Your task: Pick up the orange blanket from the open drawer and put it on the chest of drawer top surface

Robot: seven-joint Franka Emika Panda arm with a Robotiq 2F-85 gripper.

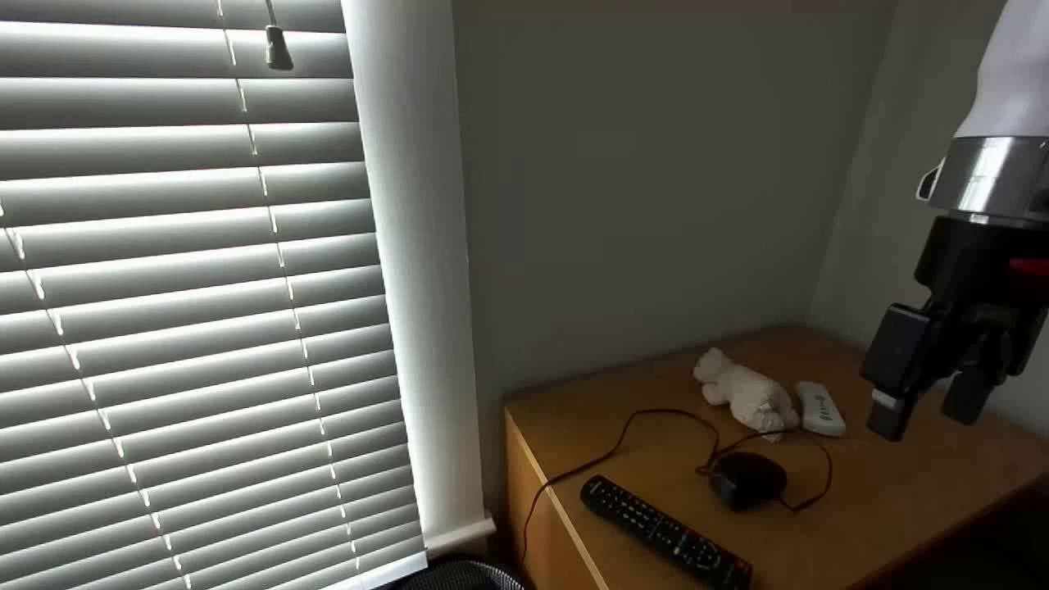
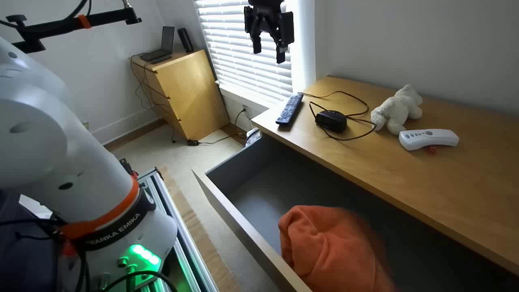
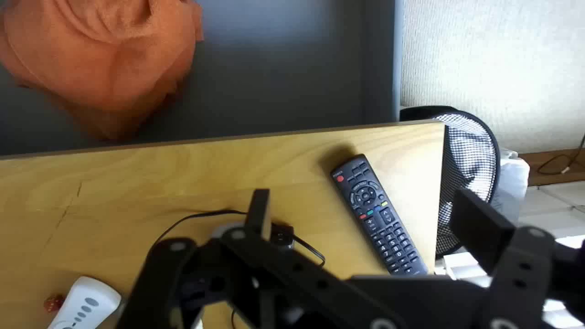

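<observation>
The gripper (image 2: 269, 53) hangs spread and empty above the chest of drawers (image 2: 466, 182), whose open drawer (image 2: 253, 202) holds the bunched orange blanket (image 2: 320, 243), in what looks like the approach before the grasp, a shift over that drawer and a descent apparently needed next.
</observation>
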